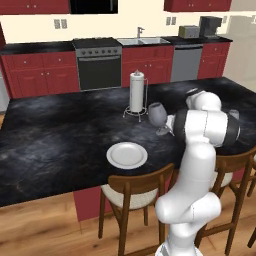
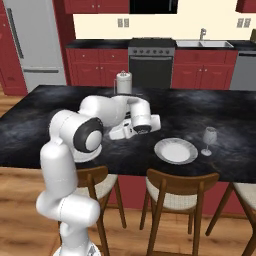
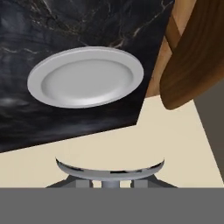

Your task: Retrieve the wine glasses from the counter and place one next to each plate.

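No readable text, labels, brands, numbers or signs anywhere. Appliances, cabinets and the island top carry no legible markings.
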